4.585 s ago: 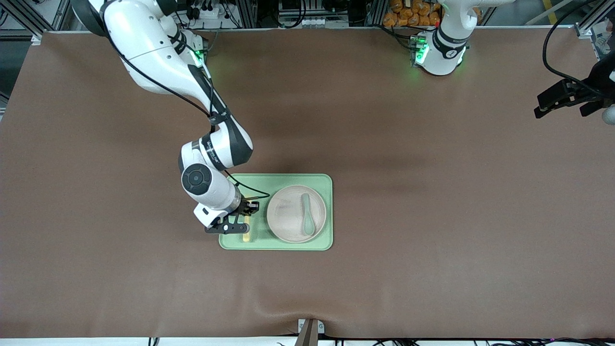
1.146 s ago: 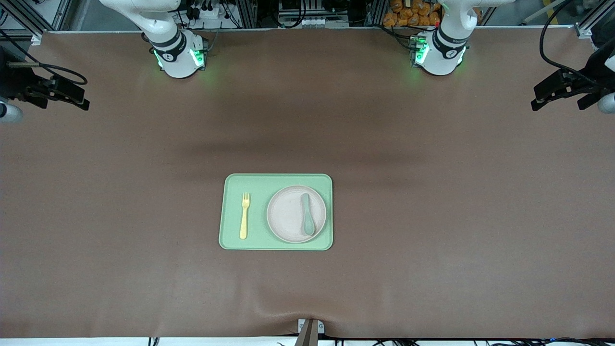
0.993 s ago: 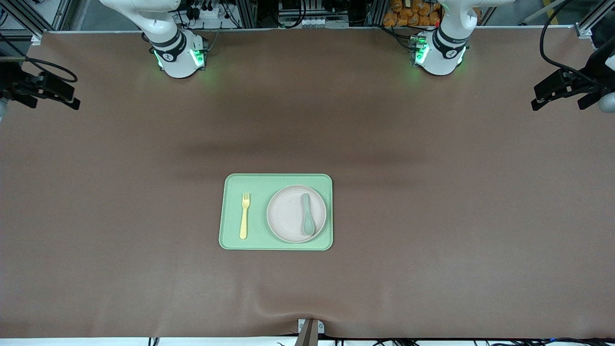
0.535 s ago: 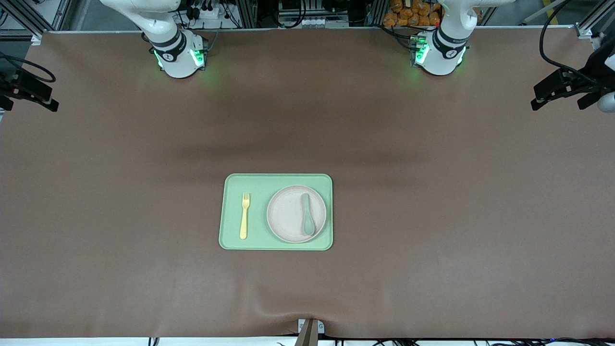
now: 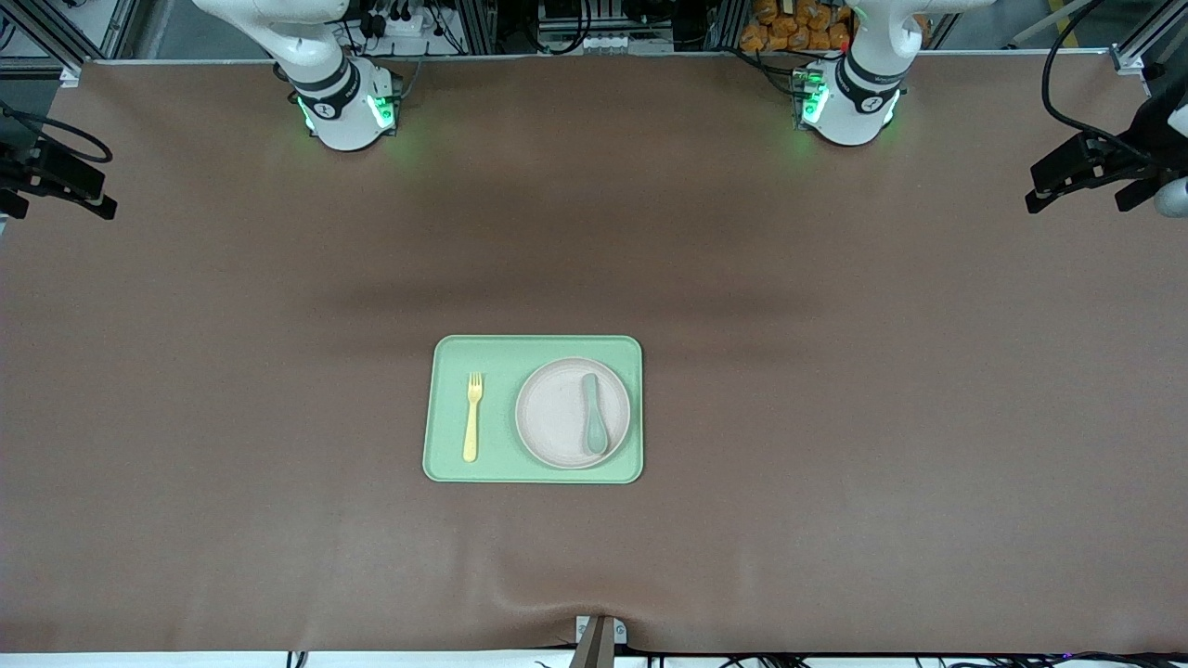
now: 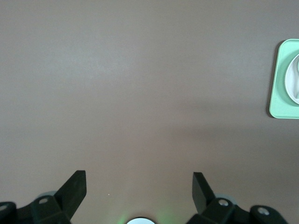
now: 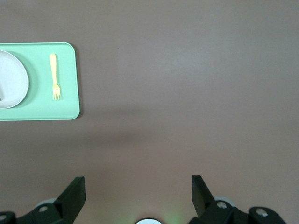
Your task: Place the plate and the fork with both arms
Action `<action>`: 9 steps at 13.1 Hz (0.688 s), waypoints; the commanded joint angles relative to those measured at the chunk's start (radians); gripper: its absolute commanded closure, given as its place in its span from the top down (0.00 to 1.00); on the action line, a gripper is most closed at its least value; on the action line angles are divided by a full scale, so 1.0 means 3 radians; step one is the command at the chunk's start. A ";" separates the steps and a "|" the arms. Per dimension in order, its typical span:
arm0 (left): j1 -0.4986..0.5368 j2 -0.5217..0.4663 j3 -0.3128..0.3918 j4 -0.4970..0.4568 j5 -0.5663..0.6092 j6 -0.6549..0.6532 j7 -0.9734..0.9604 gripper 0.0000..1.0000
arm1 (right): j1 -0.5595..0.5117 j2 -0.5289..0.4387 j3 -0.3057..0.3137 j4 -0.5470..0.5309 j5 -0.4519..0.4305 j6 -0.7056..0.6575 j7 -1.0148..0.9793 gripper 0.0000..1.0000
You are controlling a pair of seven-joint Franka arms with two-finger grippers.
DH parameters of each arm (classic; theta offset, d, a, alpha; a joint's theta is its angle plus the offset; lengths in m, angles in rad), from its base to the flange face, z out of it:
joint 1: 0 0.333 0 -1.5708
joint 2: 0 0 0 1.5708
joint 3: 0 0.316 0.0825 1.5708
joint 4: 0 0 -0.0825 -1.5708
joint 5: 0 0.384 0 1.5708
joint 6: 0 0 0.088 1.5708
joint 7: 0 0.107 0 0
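Observation:
The pale plate lies on the light-green tray in the middle of the table, with a grey-green spoon on it. The pale-yellow fork lies on the tray beside the plate, toward the right arm's end. The right wrist view also shows the fork, plate and tray. My right gripper is open and empty, held high over the table's end. My left gripper is open and empty, high over the table's other end. The left wrist view shows the tray's corner.
The brown table cover is bare around the tray. The two arm bases glow green at the table's back edge. A small bracket sits at the front edge.
The right arm let go of the fork on the tray and drew back to the table's end, where it has shifted only slightly. The left arm has stayed still.

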 commanded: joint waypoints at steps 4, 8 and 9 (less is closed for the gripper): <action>-0.0024 -0.0061 -0.0047 -0.0055 0.0079 -0.0027 0.0051 1.00 | 0.0151 0.0026 -0.0168 0.0097 -0.0052 -0.0039 -0.0030 1.00; -0.0024 -0.0046 -0.0052 -0.0045 0.0079 -0.0047 0.0056 1.00 | 0.0178 0.0021 -0.0220 0.0087 -0.0041 -0.0029 -0.0030 1.00; -0.0024 -0.0035 -0.0047 -0.0040 0.0084 -0.0047 0.0051 1.00 | 0.0178 0.0021 -0.0220 0.0087 -0.0036 -0.0019 -0.0030 1.00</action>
